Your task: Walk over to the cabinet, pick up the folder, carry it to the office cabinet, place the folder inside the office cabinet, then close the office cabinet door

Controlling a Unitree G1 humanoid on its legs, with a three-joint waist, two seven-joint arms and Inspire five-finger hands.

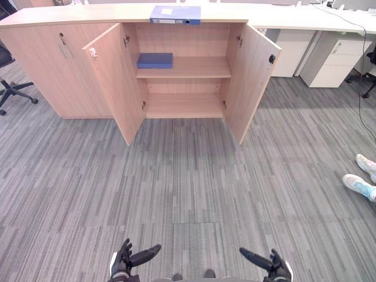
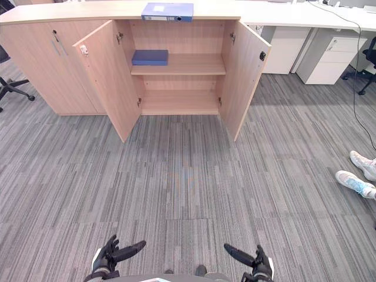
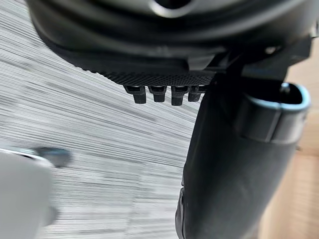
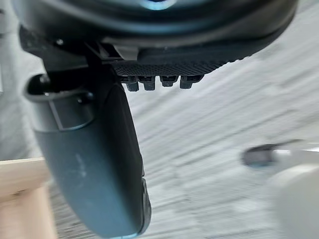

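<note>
Faced the open office cabinet (image 1: 185,67) at 12 o'clock, well apart — spotted the folder (image 1: 175,14) flat on its top. Carried left hand (image 1: 124,261) and right hand (image 1: 276,269) loosely open, empty, at 7 and 5. Stood well clear of the splayed doors — roomy approach.

**Hand hardware, visual**

Left hand (image 1: 125,259) and right hand (image 1: 275,267): matte black, with a white patch at each outer edge. Close up: textured black palm pad (image 3: 164,78), blocky black fingertips (image 3: 140,94), fat dark-grey thumb (image 3: 224,174) with a pale-rimmed collar.
</note>
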